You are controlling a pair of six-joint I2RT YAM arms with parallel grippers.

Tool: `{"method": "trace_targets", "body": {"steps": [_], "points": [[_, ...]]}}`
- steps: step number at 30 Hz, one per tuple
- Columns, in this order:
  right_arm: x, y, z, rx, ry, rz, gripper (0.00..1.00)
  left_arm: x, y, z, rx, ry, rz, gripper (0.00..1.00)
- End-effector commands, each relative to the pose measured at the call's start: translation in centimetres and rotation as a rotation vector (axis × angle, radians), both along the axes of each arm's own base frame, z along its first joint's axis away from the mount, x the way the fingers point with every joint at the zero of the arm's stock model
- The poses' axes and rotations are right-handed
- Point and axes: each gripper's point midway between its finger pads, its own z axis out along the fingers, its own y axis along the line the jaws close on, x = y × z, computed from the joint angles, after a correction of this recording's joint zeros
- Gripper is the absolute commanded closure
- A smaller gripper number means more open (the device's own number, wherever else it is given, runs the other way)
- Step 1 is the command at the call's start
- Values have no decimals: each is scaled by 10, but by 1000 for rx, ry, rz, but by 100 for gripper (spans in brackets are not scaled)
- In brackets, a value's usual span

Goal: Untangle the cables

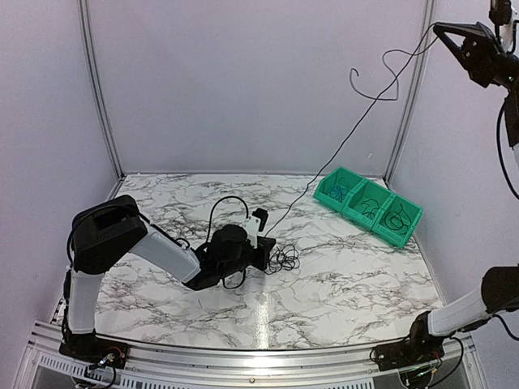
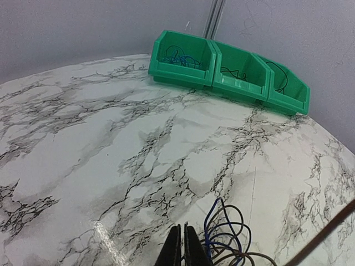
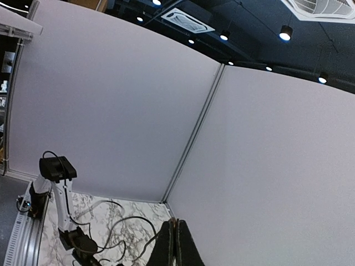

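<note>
Closest to us is the metal rail (image 1: 243, 354) along the near edge, with both arm bases bolted to it. Beyond it spreads the marble table (image 1: 340, 292), the biggest thing in view.

Next in size is the left arm (image 1: 158, 247), folded low and reaching towards 3 o'clock. The left gripper (image 1: 266, 243) sits down at the tabletop near the table's middle. From its wrist camera the left gripper (image 2: 181, 246) has its fingers pressed flat together. We cannot tell whether a thin strand is caught between them.

Over at 2 o'clock from the table's centre lies a green three-compartment bin (image 1: 396, 235). We see blue wire in one end compartment and black wire in the other two.

High at 1 o'clock of the overhead view is the right gripper (image 1: 439, 30), well above the table. Its fingers are clamped on one black cable (image 1: 324, 166). That cable runs taut down towards 7 o'clock to the left gripper, and its loose end curls off near the top.

The cables (image 1: 284, 259), a small wad of blue and black loops, rest on the marble just beside the left fingers at 4 o'clock. From the left wrist the cables (image 2: 227, 238) lie at 3 o'clock of the fingertips.
</note>
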Motion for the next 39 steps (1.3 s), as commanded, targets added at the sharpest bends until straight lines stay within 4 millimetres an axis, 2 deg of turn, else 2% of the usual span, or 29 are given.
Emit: {"method": "trace_targets", "body": {"steps": [1, 9, 12, 15, 17, 19, 28, 30, 32, 34, 39], "points": [[4, -19, 10, 31, -13, -61, 100, 6, 15, 9, -34, 9, 46, 96], [-8, -37, 39, 88, -76, -173, 100, 21, 58, 1, -121, 120, 151, 96], [-26, -36, 51, 105, -148, -167, 100, 30, 70, -5, -166, 178, 186, 96], [-35, -36, 67, 117, -200, -181, 100, 32, 76, -11, -185, 213, 192, 94], [-35, -38, 70, 120, -209, -195, 100, 33, 78, -11, -187, 218, 194, 88], [-30, -40, 69, 123, -197, -198, 100, 33, 80, -11, -191, 221, 202, 86], [-10, -49, 66, 131, -161, -225, 100, 38, 103, -18, -218, 263, 281, 89], [0, -53, 57, 136, -118, -233, 100, 38, 105, -16, -223, 261, 282, 90], [13, -58, 40, 134, -54, -242, 100, 36, 105, -12, -224, 257, 269, 90], [37, -66, 6, 132, 53, -242, 100, 32, 105, -7, -224, 251, 249, 89], [69, -76, -87, 119, 282, -243, 100, 23, 102, 13, -226, 220, 185, 79]]}}
